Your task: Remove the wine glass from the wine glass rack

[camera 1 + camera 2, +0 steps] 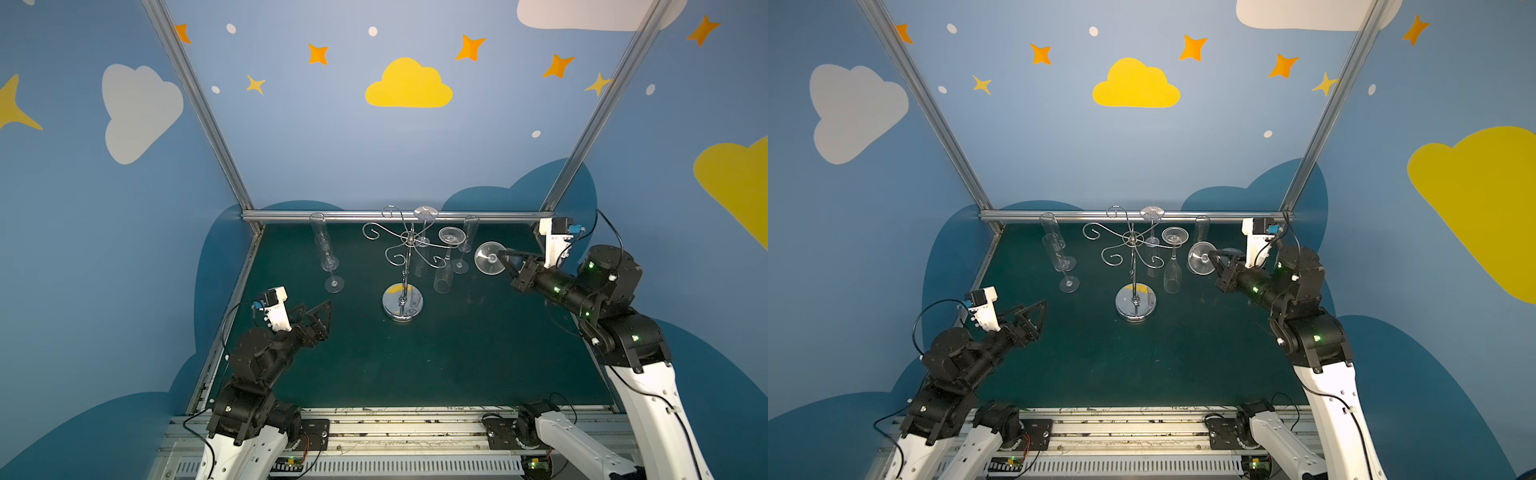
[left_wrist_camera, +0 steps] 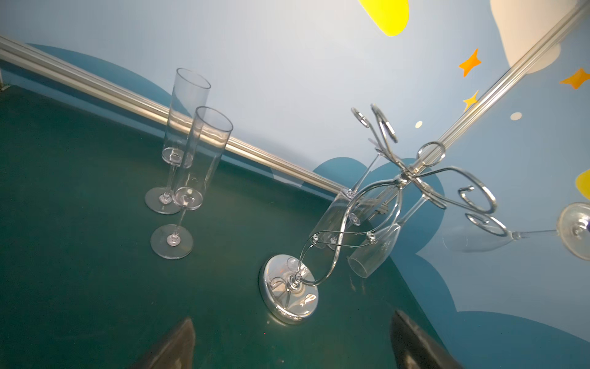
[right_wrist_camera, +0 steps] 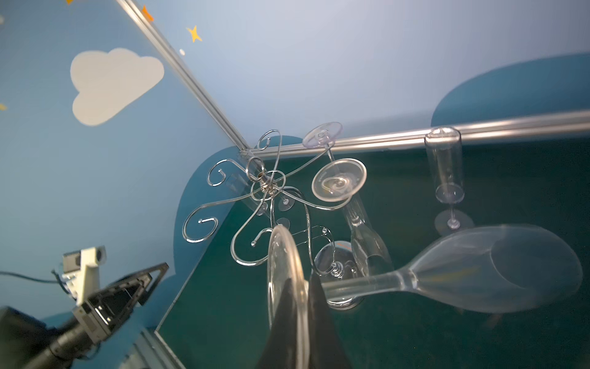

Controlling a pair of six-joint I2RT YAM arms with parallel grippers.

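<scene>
1. Tool state, right gripper (image 1: pixel 503 257): clenched on the foot disc of the wine glass (image 3: pixel 498 274).
2. Load position: the glass lies horizontal across the fingers. The foot disc sits between the fingers, and the bowl projects from one flank. No part touches the wire arms.
3. Wine glass rack (image 1: pixel 392 300): stands ahead of the fingertips on the foot-disc side, near but apart. Two hanging glasses (image 3: pixel 338 183) occupy the arms closest to the tool.
4. Tool state, left gripper (image 1: pixel 318 309): released, jaws wide, nothing between them. The rack base lies ahead of it, well apart.
5. Step in hand, as judged: extraction is complete and the glass is in the carry phase, clear of the rack.
6. Next move, as judged: roll the wrist until the foot disc faces down, then lower onto bare table (image 1: pixel 415 365).
7. Caution: an upright flute (image 3: pixel 445 166) stands beyond the bowl, so keep the bowl clear during rotation.
</scene>
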